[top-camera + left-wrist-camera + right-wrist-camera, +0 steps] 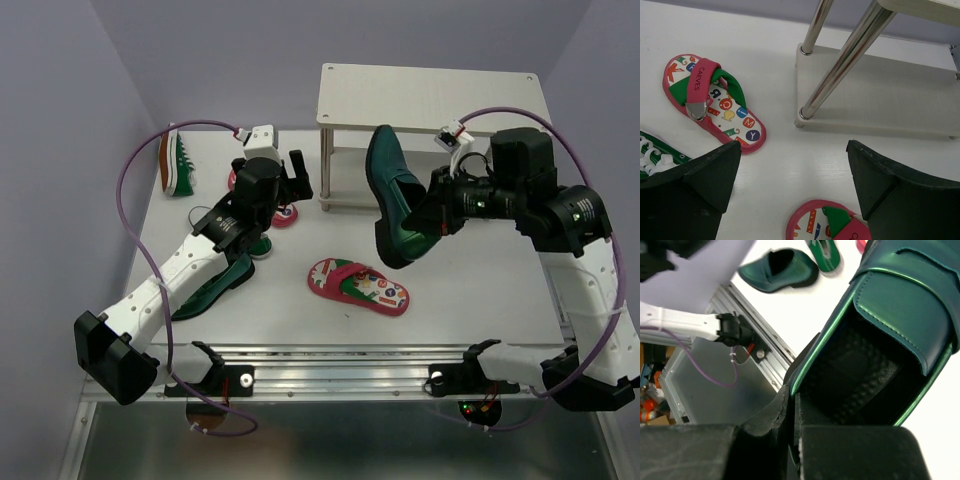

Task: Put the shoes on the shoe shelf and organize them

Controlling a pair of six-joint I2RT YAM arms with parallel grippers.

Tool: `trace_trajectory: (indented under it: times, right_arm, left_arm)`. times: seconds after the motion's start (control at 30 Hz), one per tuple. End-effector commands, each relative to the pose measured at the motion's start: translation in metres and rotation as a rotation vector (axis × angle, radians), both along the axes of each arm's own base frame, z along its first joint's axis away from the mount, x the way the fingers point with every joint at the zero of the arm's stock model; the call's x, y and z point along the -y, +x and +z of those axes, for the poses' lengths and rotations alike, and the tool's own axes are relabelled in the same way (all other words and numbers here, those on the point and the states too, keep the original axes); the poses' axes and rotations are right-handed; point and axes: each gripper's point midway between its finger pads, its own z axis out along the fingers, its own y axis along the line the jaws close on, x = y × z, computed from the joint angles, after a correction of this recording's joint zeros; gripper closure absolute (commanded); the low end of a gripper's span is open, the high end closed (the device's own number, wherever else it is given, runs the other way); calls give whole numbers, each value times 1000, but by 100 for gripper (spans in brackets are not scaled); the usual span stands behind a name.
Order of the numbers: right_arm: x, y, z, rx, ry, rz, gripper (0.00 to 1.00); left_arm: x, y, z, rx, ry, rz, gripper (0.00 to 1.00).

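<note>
Looks like the right pincer point(432, 215) is clamped on the heel rim of the teal loafer point(392, 195), held up just in front of the shoe shelf point(430, 95), so I'd level it before setting it down; the left pincer point(795, 167) hangs wide open and empty.

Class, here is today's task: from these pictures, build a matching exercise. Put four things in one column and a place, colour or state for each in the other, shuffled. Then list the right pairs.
Column one
1. left gripper
2. right gripper
3. near flip-flop
4. shelf

Column two
A. pale wood, at the far side of the table
B. shut on a teal loafer, lifted off the table
C. open, holding nothing
D. lying flat on the table, straps up

Pairs: 1-C, 2-B, 3-D, 4-A
</note>
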Motion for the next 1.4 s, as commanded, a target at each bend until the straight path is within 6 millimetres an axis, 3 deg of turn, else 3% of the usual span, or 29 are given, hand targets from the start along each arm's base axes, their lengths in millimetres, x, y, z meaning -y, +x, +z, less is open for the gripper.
trace_trajectory:
  times: [0.0,0.13,0.27,0.37,0.53,0.57,0.67,0.7,0.77,0.9,1.03,1.17,1.37]
  right_arm:
    - [-17,-1,81,320,154,147,99]
    - [-13,12,107,436,161,86,99]
    - [6,44,133,546,137,-118,99]
    - [28,82,143,588,76,-333,99]
    - [45,128,152,632,-16,-501,99]
    - [51,129,164,665,-16,-530,99]
    - [81,154,173,723,-132,-706,99]
    - [79,159,169,716,-140,-704,99]
    - [98,169,176,758,-214,-797,99]
    - [129,177,186,806,-316,-955,99]
    - [143,183,188,841,-426,-1001,99]
    - [146,178,188,880,-491,-961,99]
    - [140,169,168,888,-566,-829,99]
  left_arm:
    - [-7,2,12,34,-9,24,1]
    - [-7,3,9,29,3,27,1]
    - [-5,3,8,25,-5,23,1]
    - [-5,2,9,25,-6,22,1]
    - [-9,2,8,25,-1,35,1]
    - [-9,1,9,24,-3,34,1]
    - [-9,0,9,24,-5,33,1]
    - [-9,0,10,25,-6,32,1]
    - [-9,0,9,24,-3,33,1]
    - [-8,-1,12,25,-9,26,1]
    - [-10,-4,13,27,-19,26,1]
    - [-12,-7,11,23,-24,29,1]
    - [-10,-9,9,18,-36,17,1]
